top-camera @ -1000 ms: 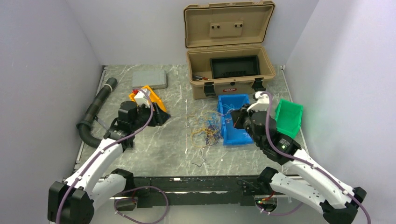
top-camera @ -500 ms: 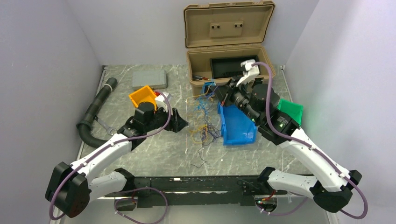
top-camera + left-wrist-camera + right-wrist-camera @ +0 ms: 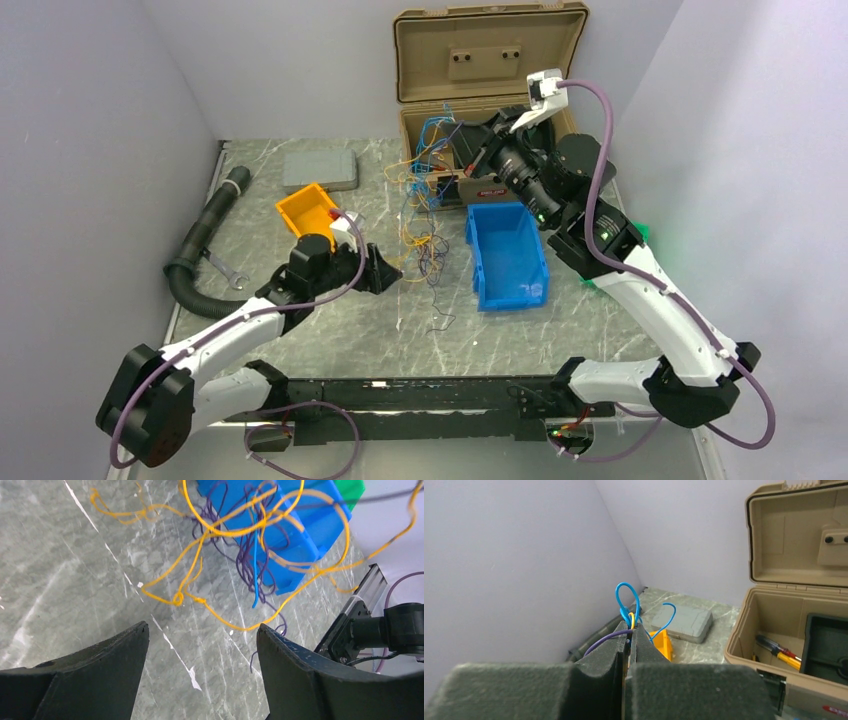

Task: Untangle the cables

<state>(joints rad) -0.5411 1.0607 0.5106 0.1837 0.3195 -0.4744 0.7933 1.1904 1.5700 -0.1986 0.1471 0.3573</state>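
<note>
The cables (image 3: 422,205), a blue-yellow-purple tangle, hang stretched upright, lower ends on the table (image 3: 330,325).

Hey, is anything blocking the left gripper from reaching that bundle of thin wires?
Nothing visible. The open left gripper faces the tangle of thin yellow, blue and purple wires across bare grey marble table; the blue plastic bin lies behind them.

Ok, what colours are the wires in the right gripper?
Blue, yellow and purple thin wires in the right gripper; right wrist view shows best.
</note>
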